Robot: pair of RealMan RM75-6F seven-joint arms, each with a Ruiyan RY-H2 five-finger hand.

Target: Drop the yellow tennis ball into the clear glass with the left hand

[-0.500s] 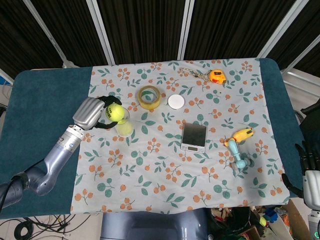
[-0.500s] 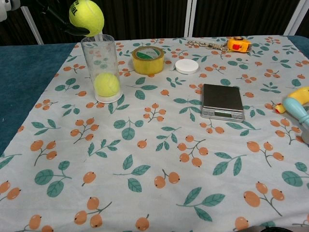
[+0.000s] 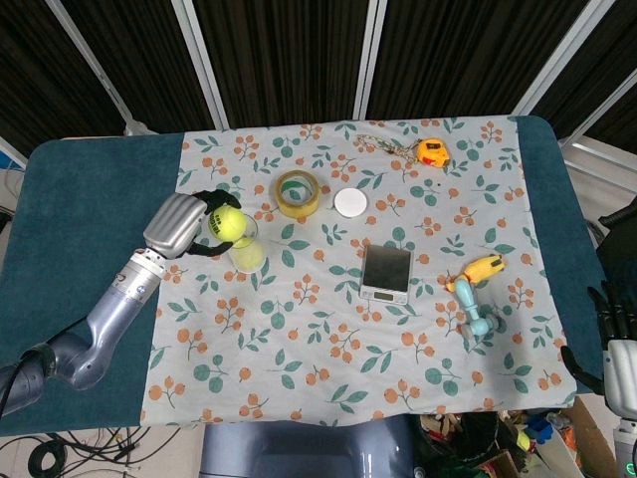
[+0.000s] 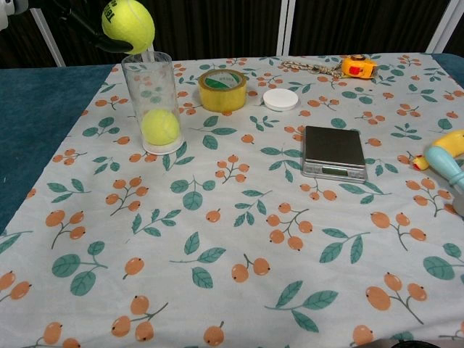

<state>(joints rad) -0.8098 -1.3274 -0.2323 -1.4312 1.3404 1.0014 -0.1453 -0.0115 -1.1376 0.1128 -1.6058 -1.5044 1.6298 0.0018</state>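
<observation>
Table [image 3: 90, 189]: I see dark teal felt along both sides, the middle under a thin floral cloth [image 4: 239, 217] that lies flat with soft creases.
Left hand [image 3: 184, 225]: I have it beside the glass, dark fingers wrapped round the ball; grey shell turned up, wrist angled in from the table's left edge.
Right hand [image 3: 615, 339]: parked low off the right edge; I cannot tell whether its fingers are spread or curled.
Clear glass [image 4: 151, 101]: tall, straight-walled, upright on the cloth, with one ball already at its bottom.
Yellow tennis ball [image 4: 128, 25]: fuzzy, printed lettering, held just above the rim and a little left of centre; I judge it needs nudging right before release.
</observation>
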